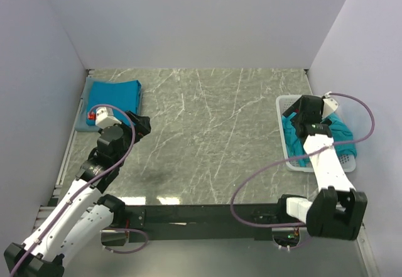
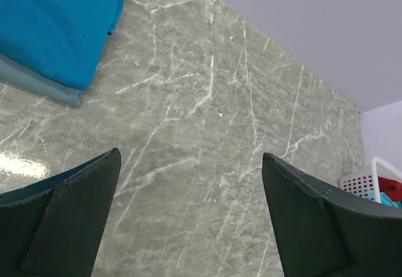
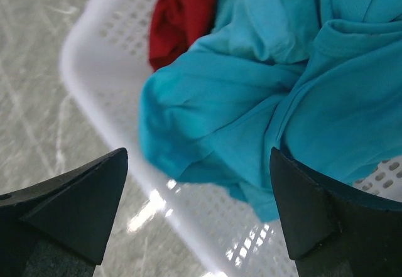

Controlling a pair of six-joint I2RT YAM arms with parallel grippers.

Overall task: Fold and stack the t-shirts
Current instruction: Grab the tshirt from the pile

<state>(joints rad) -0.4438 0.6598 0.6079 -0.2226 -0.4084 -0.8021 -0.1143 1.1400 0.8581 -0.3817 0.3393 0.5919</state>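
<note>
Two grippers are in view, both wide open, and neither one holds anything. The left gripper [image 1: 141, 125] [image 2: 190, 164] hangs over the table [image 1: 213, 132] just beside the folded shirt [image 1: 114, 93] [image 2: 56, 19], and in its wrist view only marble shows between the two fingers. The right gripper [image 1: 301, 110] [image 3: 198, 164] is above the far left part of the basket [image 1: 287, 101] [image 3: 94, 44], with its fingers spread over the crumpled shirts [image 1: 339, 135] [image 3: 239, 114]; I cannot tell if the fingers touch the cloth. The folded shirt lies flat in the far left corner, close to the left wall [image 1: 38, 101], on a grey-blue sheet [image 1: 83, 125] [image 2: 38, 82] that sticks out at its near edge. The basket stands at the right edge of the table, near the right wall [image 1: 370, 70], well apart from the folded shirt, with the wide middle of the marble between them. Inside the basket the crumpled shirts are bunched together, and one fold hangs over the white rim. A red garment [image 3: 182, 13] lies in the basket too, touching them.
</note>
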